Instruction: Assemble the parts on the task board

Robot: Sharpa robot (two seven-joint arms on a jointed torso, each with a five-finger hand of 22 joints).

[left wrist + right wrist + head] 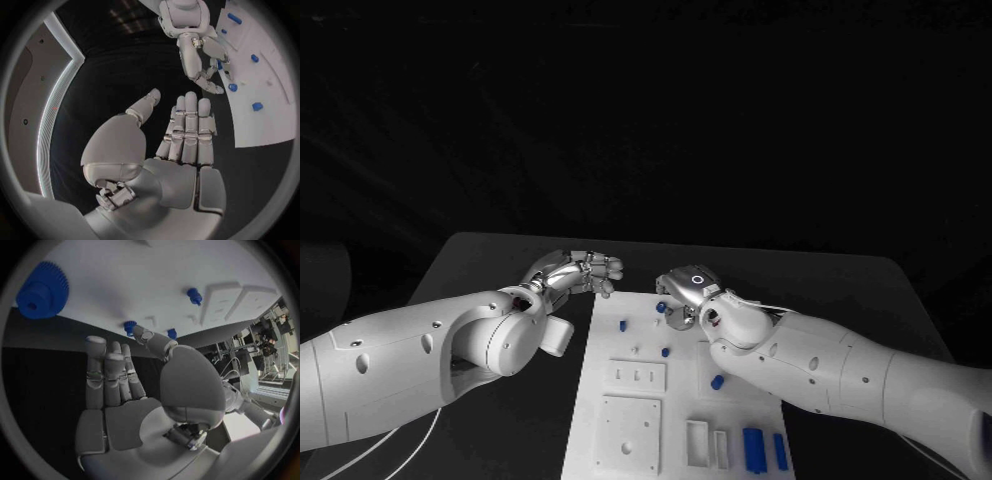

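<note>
A black table (488, 262) carries the white task board (678, 400), which runs lengthwise away from the robot; the surroundings beyond the table are dark. The left hand (577, 272) hovers over bare tabletop just beside the board's far left corner, fingers extended side by side with the thumb set apart and nothing between them, as the left wrist view (181, 135) confirms. The right hand (687, 290) is at the far end of the board, above its surface; the right wrist view (125, 375) shows the fingers straight, the thumb apart, the palm empty. A blue gear (42, 290) lies on the board beyond the right fingertips, not touched. Small blue pegs (622, 325) stand upright on the board near both hands, another blue peg (717, 381) nearer the robot. Two blue bars (754, 445) lie side by side at the board's near right end, beside white rectangular recesses (629, 428).
</note>
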